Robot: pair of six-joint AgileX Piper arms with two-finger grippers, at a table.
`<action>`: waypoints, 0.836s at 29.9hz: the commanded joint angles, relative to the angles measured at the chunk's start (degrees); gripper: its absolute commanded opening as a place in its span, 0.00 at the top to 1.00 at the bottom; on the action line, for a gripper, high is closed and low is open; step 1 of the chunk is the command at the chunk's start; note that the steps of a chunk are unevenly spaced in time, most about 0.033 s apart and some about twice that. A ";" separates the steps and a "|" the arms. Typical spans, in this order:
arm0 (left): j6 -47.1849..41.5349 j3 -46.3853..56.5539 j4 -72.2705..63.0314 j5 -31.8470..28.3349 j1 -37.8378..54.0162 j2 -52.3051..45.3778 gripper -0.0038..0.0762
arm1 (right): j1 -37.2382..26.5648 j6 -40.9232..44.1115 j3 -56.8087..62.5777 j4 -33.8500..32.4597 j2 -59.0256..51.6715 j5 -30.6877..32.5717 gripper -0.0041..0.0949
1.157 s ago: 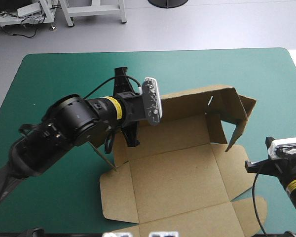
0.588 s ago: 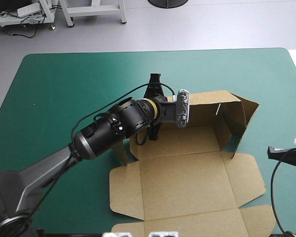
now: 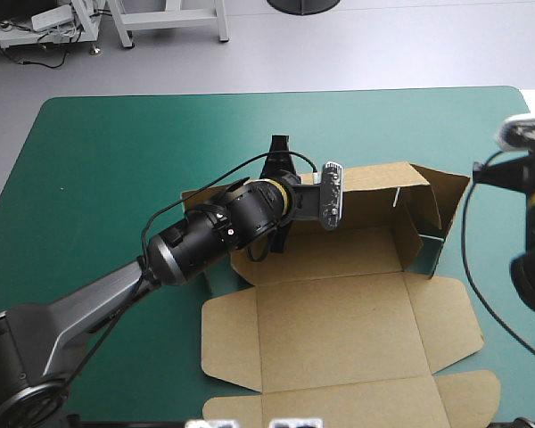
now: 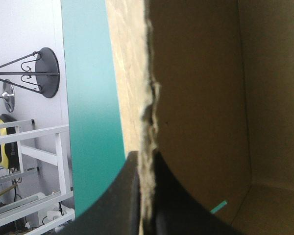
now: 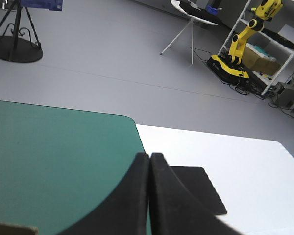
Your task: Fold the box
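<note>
Your left gripper keeps its pinch on the box's back wall, upright, right of centre on the cover. The right gripper, closed and empty, has risen beside the side wall. That wall probably needs tucking next.

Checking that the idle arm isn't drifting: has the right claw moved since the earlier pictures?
Yes. In the high view, the right claw has moved along the right side of the table, toward its far edge.
</note>
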 commanded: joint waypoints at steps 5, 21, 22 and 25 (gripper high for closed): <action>-0.60 -1.30 -0.50 1.59 -0.38 -1.77 0.96 | -6.83 -13.15 -16.58 9.43 17.28 -2.95 0.98; -0.60 -1.30 -0.42 1.49 -0.38 -1.77 0.96 | -41.03 -67.24 -25.25 88.61 27.66 -0.40 0.98; -0.60 -1.30 -0.42 1.49 -0.38 -1.77 0.96 | -43.21 -71.00 -25.25 93.37 28.58 1.95 0.98; -0.60 -1.30 -0.01 1.49 -0.38 -1.77 0.96 | -47.89 -79.53 -25.25 103.22 32.01 9.66 0.98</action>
